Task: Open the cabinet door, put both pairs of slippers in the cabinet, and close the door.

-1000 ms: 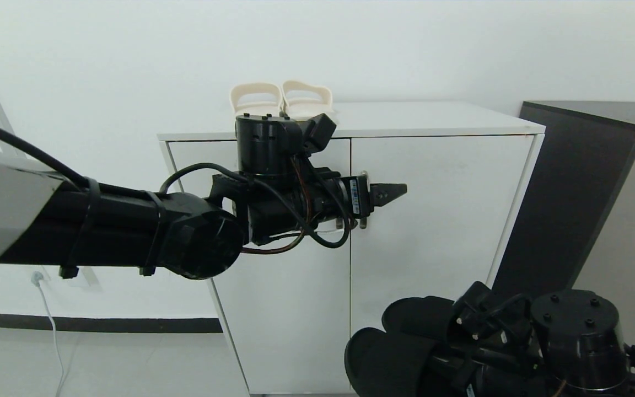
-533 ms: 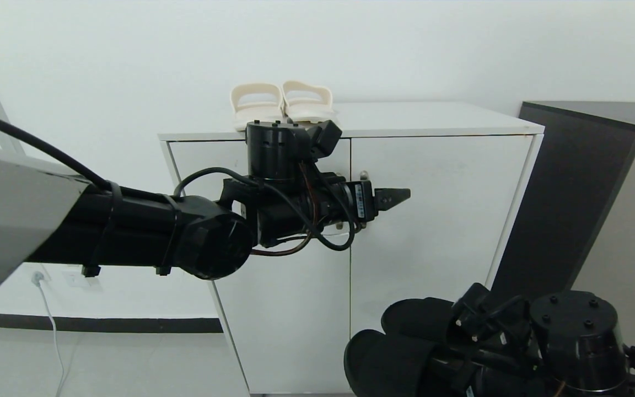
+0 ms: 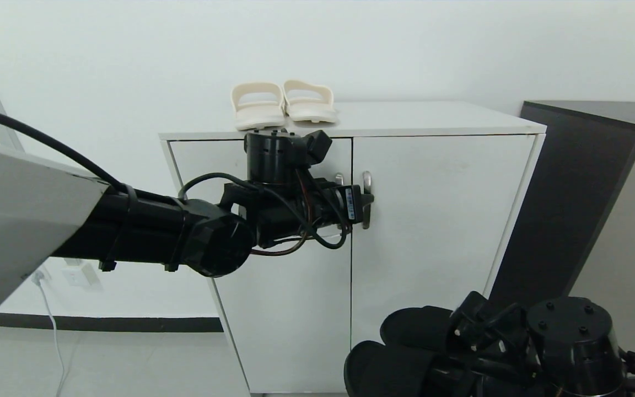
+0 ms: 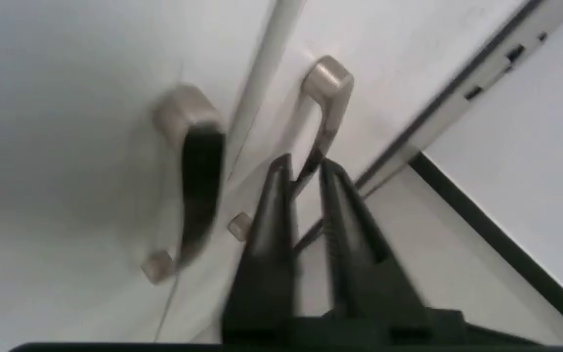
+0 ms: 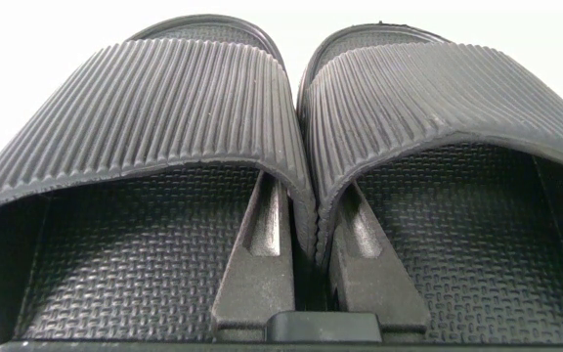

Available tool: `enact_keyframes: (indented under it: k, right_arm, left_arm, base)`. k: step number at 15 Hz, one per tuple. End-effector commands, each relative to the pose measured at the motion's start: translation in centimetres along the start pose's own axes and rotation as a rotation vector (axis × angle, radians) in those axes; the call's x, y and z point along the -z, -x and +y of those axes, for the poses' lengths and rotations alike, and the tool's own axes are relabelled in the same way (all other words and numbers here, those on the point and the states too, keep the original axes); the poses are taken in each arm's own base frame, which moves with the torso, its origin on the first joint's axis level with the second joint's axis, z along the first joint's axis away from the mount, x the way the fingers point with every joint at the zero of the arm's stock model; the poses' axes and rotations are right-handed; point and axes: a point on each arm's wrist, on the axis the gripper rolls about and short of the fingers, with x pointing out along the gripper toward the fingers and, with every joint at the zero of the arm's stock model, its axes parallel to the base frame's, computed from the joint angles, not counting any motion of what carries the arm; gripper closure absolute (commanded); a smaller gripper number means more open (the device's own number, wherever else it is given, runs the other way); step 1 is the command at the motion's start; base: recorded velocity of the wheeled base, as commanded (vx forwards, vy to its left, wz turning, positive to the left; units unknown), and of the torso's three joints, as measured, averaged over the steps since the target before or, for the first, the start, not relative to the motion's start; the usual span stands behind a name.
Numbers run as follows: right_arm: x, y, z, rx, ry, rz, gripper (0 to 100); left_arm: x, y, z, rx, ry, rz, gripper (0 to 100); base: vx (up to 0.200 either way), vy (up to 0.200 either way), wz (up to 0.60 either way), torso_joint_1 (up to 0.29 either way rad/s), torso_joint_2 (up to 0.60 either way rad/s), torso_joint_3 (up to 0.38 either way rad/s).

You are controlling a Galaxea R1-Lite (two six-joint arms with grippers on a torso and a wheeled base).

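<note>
Opening the cabinet (image 3: 433, 118). From the left edge of the head view the left arm runs to mid-frame, where the left gripper (image 4: 306, 166) has its fingers clenched narrowly on either side of a metal handle (image 3: 366, 187), apparently that of the right-hand door (image 3: 439, 220); both doors are closed. To do this step well, the grip should stay firm on the handle's shaft and the pull should follow the door's arc about its far hinge, not a straight line, or the fingers may slip off the smooth metal. Upper centre: the cream slippers (image 3: 283, 103) rest side by side on the cabinet top, well clear of the door's swing. Lower right: the right gripper (image 5: 311, 259) grasps the black slippers (image 3: 405, 347) by their two inner strap edges, pinched together, low before the right-hand door; they probably stand in the door's path and may need to draw back. Right edge: a dark unit (image 3: 571, 193) stands just beside the hinge side.
</note>
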Motion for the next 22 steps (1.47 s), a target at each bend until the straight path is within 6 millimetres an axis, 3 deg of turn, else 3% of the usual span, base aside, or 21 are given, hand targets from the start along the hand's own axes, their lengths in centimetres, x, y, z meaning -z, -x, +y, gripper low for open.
enact_keyframes:
  k: [1, 9, 12, 15, 17, 22]
  right_arm:
    - [0.3, 0.0, 0.0, -0.009, 0.004, 0.01, 100]
    - [1.2, 0.3, 0.3, -0.089, 0.066, 0.019, 100]
    - [1.5, 0.3, 0.3, -0.09, 0.078, 0.026, 100]
    - [1.5, 0.4, 0.3, -0.11, 0.078, 0.028, 100]
    - [1.6, 0.4, 0.5, -0.118, 0.081, 0.032, 100]
    - [1.6, 0.4, 0.6, -0.121, 0.084, 0.029, 100]
  left_arm:
    - [-0.1, 0.4, -0.3, 0.01, 0.0, 0.0, 100]
    - [1.0, 4.0, -3.2, 0.07, -0.013, 0.01, 100]
    - [1.6, 5.0, -3.3, 0.071, -0.012, 0.016, 100]
    - [3.4, 6.9, -2.6, 0.067, -0.014, -0.011, 100]
    - [3.8, 7.1, -1.7, 0.047, -0.01, -0.026, 100]
    - [3.7, 5.5, 2.2, -0.024, 0.029, -0.104, 100]
  base:
    - [0.0, 0.0, 0.0, 0.0, 0.0, 0.0]
    - [0.0, 0.0, 0.0, 0.0, 0.0, 0.0]
    - [0.0, 0.0, 0.0, 0.0, 0.0, 0.0]
    - [0.0, 0.0, 0.0, 0.0, 0.0, 0.0]
    - [0.0, 0.0, 0.0, 0.0, 0.0, 0.0]
    - [0.0, 0.0, 0.0, 0.0, 0.0, 0.0]
